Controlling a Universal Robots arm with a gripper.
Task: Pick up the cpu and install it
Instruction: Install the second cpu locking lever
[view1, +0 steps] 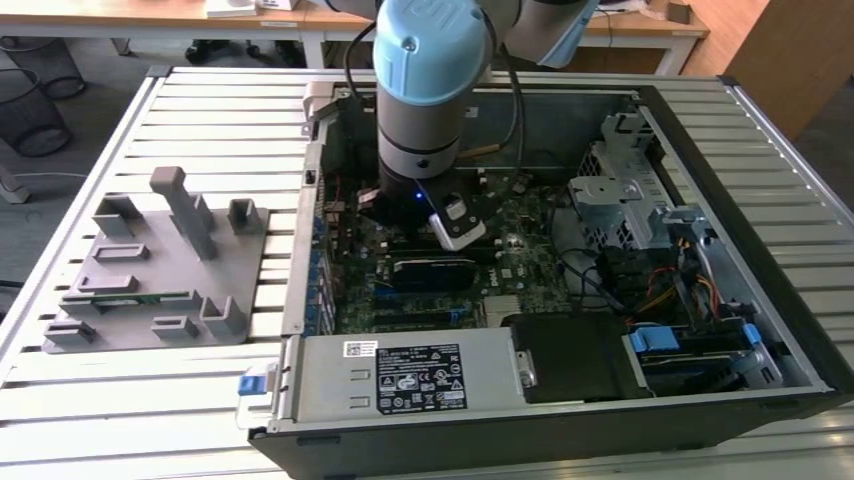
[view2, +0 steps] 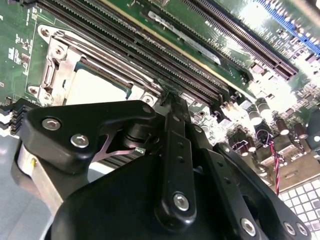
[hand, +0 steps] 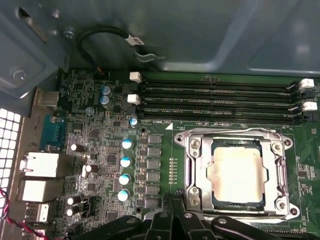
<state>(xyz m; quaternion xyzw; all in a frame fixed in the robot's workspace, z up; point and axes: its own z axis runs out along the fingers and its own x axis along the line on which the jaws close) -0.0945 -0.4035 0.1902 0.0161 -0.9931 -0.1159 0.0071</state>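
The hand hangs low over the motherboard inside the open computer case. Both wrist views show its black fingers drawn together to a narrow tip with nothing between them, so it is closed and empty. That tip hovers just off the edge of the metal socket frame, beside the row of small square components, and I cannot tell whether it touches the board.

The cpu lies flat in the socket, its pale silver top square within the frame; in the second wrist view it is the light patch just beyond the fingers. Judging by how it sits, the chip is already in place, and the frame looks closed around it.

As to handling, it is probably light, stiff and smooth on top, and delicate underneath, where the contacts meet the socket. The thin side edges look like the only sound place to take hold, on two opposite sides and kept level; a tilt or a sideways drag would risk the contacts.

Farther out run the long memory slots, and beyond the case, towards the exterior view's left, a grey parts fixture rests on the slatted worktop.
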